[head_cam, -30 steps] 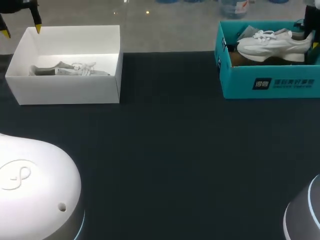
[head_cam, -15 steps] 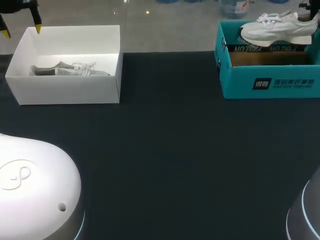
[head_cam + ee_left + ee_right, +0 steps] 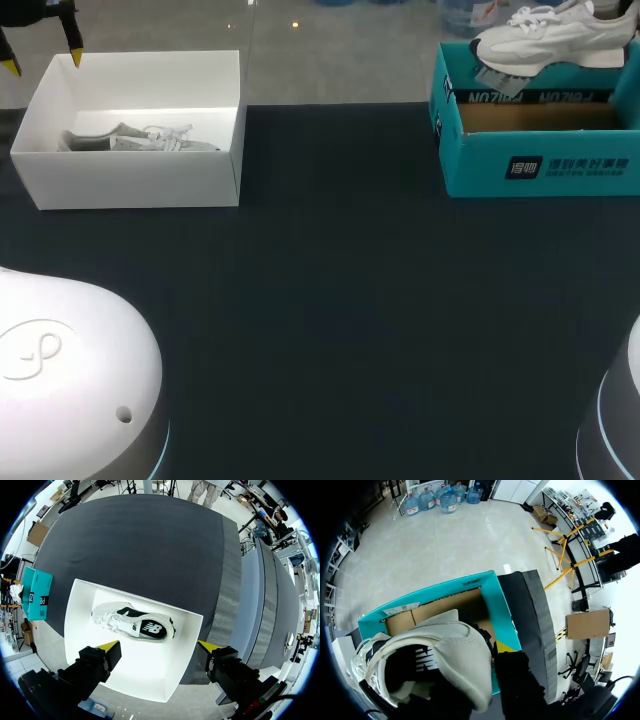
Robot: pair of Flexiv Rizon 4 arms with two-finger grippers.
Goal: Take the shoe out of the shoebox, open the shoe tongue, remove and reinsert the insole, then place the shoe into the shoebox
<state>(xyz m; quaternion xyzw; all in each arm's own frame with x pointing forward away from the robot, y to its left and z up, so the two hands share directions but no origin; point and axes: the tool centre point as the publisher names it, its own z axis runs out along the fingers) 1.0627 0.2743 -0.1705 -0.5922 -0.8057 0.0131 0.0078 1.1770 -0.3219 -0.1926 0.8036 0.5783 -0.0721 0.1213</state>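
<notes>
teal shoebox (image 3: 540, 165) sits below the right gripper (image 3: 475, 655), whose jaws pinch the white shoe (image 3: 545, 40) at its heel, high enough, it seems, to clear the box walls; left gripper (image 3: 159, 646) hangs with jaws spread above a white box (image 3: 75, 620), another shoe (image 3: 135, 626) lying beneath them

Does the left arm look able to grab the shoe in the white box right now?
Probably yes. The left gripper hangs over the open white box with its fingers spread, and the shoe lies alone inside, nothing covering it.
</notes>
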